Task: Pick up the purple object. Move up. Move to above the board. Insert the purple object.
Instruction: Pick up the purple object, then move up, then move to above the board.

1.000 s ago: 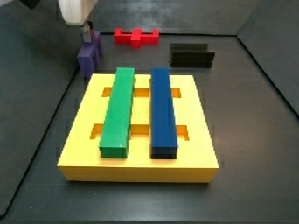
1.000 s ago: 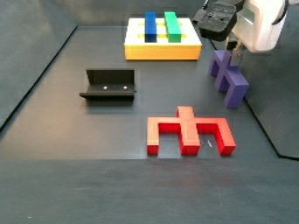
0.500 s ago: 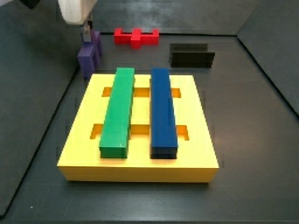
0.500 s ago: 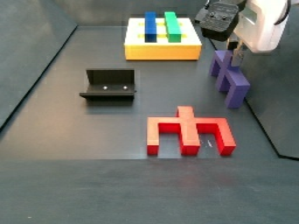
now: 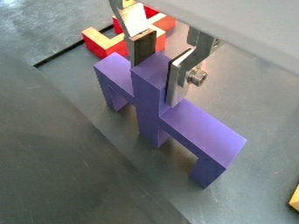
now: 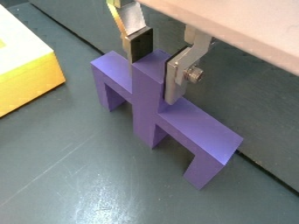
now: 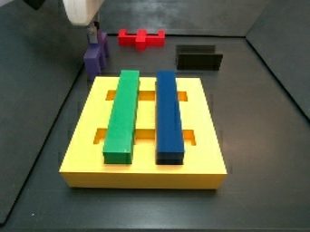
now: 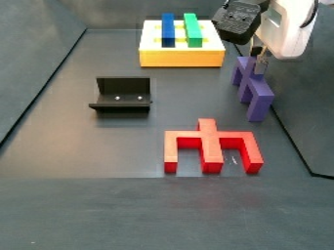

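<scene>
The purple object (image 5: 176,127) is a violet bar with three short legs and a raised central stub; it also shows in the other wrist view (image 6: 187,131). My gripper (image 5: 162,70) is shut on the stub, one finger on each side (image 6: 158,63). In both side views the gripper (image 7: 90,32) (image 8: 257,54) holds the purple object (image 7: 93,60) (image 8: 255,93) just above the floor, beside the far corner of the board. The board (image 7: 200,136) is a yellow slab bearing a green bar (image 7: 122,113) and a blue bar (image 7: 169,113).
A red notched block (image 7: 140,38) (image 8: 209,146) lies on the floor beyond the purple object. The black fixture (image 7: 200,58) (image 8: 124,96) stands behind the board. A corner of the board shows in a wrist view (image 6: 24,70). Dark walls ring the floor.
The gripper and the purple object have moved slightly sideways. Nothing else has moved.
</scene>
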Controlling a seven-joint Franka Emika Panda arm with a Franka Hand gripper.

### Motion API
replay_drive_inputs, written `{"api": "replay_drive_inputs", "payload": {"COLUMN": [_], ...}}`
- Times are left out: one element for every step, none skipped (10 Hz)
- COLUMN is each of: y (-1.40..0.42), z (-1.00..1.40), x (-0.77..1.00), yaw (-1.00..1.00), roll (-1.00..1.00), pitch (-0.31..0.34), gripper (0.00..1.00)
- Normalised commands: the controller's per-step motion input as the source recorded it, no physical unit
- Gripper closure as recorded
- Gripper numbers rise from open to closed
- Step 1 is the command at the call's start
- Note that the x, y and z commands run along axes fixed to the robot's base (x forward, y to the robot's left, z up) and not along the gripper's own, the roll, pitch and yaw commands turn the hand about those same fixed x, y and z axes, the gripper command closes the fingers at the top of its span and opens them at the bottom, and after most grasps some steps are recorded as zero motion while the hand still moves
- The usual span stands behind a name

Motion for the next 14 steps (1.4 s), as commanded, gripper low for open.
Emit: {"api": "replay_drive_inputs", "payload": {"y": [0.0, 0.0, 0.0, -0.05, -0.05, -0.03, 0.0, 0.0, 0.0, 0.0, 0.01, 0.0, 0.0, -0.01], "z": [0.0, 0.0, 0.83, 0.81, 0.56, 0.27, 1.4, 1.4, 1.4, 1.4, 0.89, 0.66, 0.34, 0.19], "x": [0.0, 0.0, 0.0, 0.02, -0.01, 0.01, 0.0, 0.0, -0.1, -0.09, 0.03, 0.06, 0.07, 0.03], "yaw": [0.0, 0.0, 0.0, 0.0, 0.0, 0.01, 0.0, 0.0, 0.0, 0.0, 0.0, 0.0, 0.0, 0.0], "roll": [0.0, 0.0, 0.0, 0.0, 0.01, 0.03, 0.0, 0.0, 0.01, 0.02, 0.0, -0.01, 0.0, -0.01], "pitch": [0.0, 0.0, 0.0, 0.012, 0.052, 0.042, 0.0, 0.009, 0.002, -0.005, 0.069, 0.109, 0.127, 0.098], "gripper": [1.0, 1.0, 1.0, 1.0, 1.0, 1.0, 1.0, 1.0, 1.0, 1.0, 1.0, 1.0, 1.0, 1.0]}}
